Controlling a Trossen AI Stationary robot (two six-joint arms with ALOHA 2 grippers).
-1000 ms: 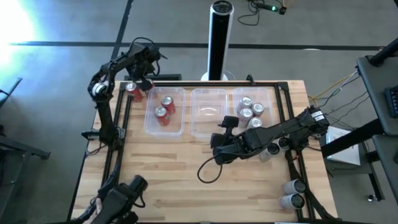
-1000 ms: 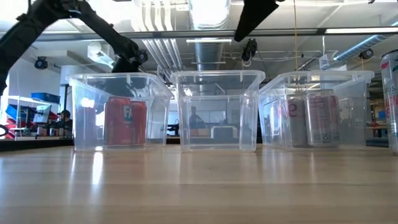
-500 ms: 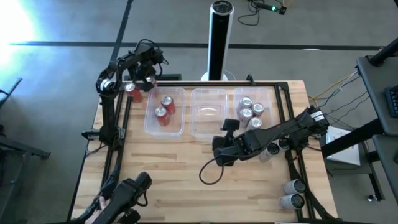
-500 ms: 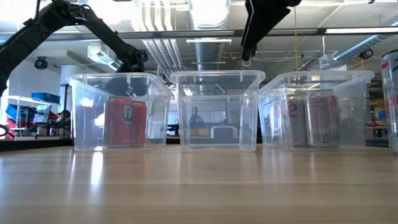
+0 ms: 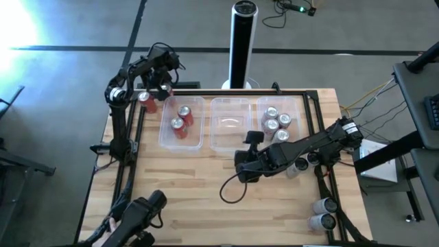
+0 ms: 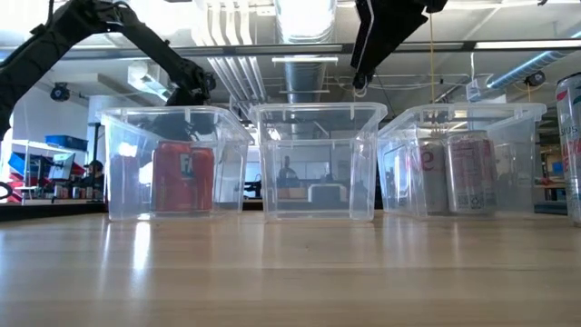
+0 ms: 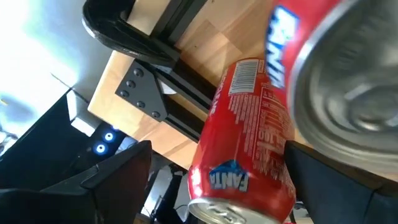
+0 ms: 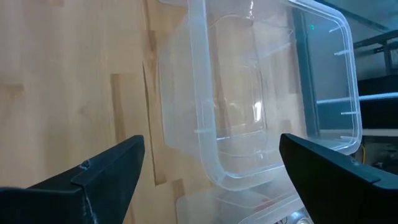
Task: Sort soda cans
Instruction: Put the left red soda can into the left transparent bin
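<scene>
Surface: light wooden table [image 5: 185,185] with a black frame, planks running lengthwise. Three clear plastic tubs stand in a row across its 12 o'clock half.

Left tub [image 5: 182,122], toward 10 o'clock: two red cans [image 5: 181,121].
Middle tub [image 5: 232,122], at 12 o'clock: no cans show inside.
Right tub [image 5: 280,116], toward 1 o'clock: silver-grey cans [image 5: 276,122], four tops visible.
Loose cans: two red Fanta cans [image 5: 146,100] at the 10 o'clock corner, outside the left tub; further cans [image 5: 322,213] lying at 4 o'clock by the table edge.

Left gripper [image 5: 159,88]: at the 10 o'clock corner, fingers spread wide on either side of a red Fanta can [image 7: 245,143], not clamped.
Right gripper [image 5: 241,163]: near table centre, just before the middle tub [image 8: 261,106], fingers parted and holding nothing.

Room: grey floor; black-and-white tower [image 5: 243,42] beyond 12 o'clock; ceiling pipes and ducts [image 6: 300,64] in the low view; loose cables right of the table.
</scene>
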